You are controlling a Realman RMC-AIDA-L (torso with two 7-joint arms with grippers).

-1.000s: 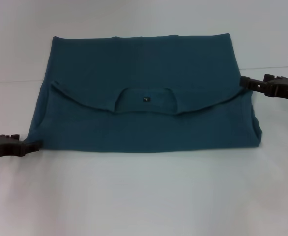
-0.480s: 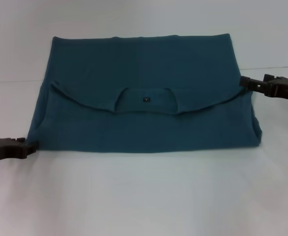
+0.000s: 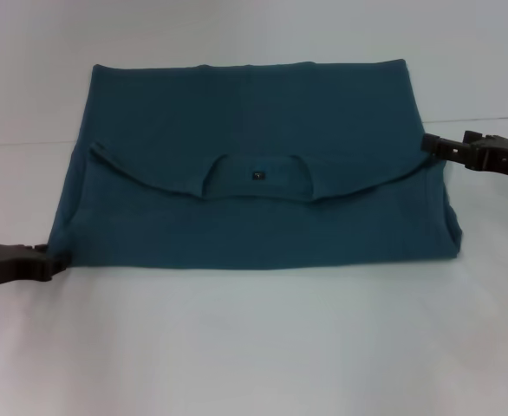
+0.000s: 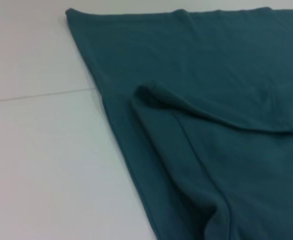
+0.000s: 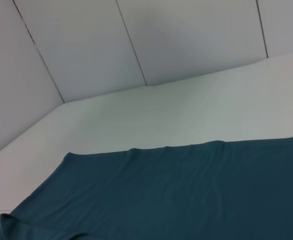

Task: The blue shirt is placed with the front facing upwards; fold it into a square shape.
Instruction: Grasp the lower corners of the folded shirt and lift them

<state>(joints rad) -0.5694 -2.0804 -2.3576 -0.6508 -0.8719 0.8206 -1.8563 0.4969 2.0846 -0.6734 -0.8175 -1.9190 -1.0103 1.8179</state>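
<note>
The blue shirt lies flat on the white table as a wide rectangle. Its near half is folded over, plain teal side up. The neck opening and small black label show at the middle, and no print is in view. My left gripper lies low on the table at the shirt's near left corner, with its fingertips around the cloth. My right gripper is at the shirt's right edge, level with the folded-over hem. The left wrist view shows the shirt's layered edge. The right wrist view shows its flat far part.
The white table runs all around the shirt, with a faint seam line across it at the left. Grey wall panels stand beyond the table's far edge.
My left gripper has come down a little and is closing at the shirt's near left corner. The right gripper and the shirt have not moved.
</note>
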